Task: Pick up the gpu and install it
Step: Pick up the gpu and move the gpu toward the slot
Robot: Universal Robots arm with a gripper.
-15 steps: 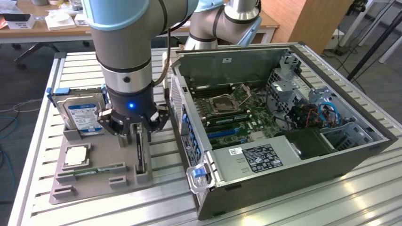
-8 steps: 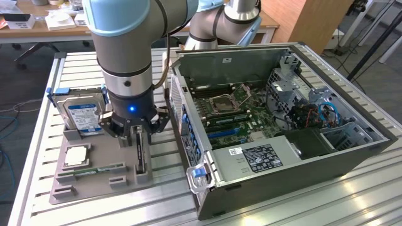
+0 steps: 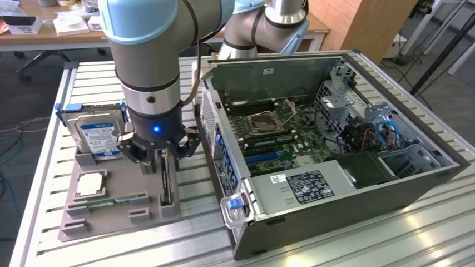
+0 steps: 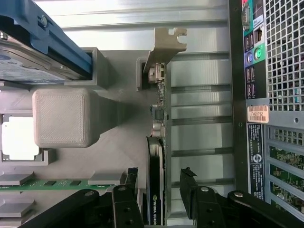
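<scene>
Step in hand: grasp. Gripper (image 3: 164,161) jaws spread, straddling gpu (image 3: 166,186), not yet pinching.
Gpu stands on edge in slot of grey fixture tray (image 3: 111,217), lower left of exterior view, just beside open PC case (image 3: 334,139).
Wrist view: card between fingers (image 4: 124,199), gap each side.
Judgement: centre jaws on card, press flat faces, keep clear of metal bracket (image 4: 164,47). Off-centre pinch could tilt card in slot.

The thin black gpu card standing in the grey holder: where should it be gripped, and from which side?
Pinch its two flat faces near the top edge, coming from above: the gpu stands on edge in the grey holder. The open gripper straddles it.
</scene>
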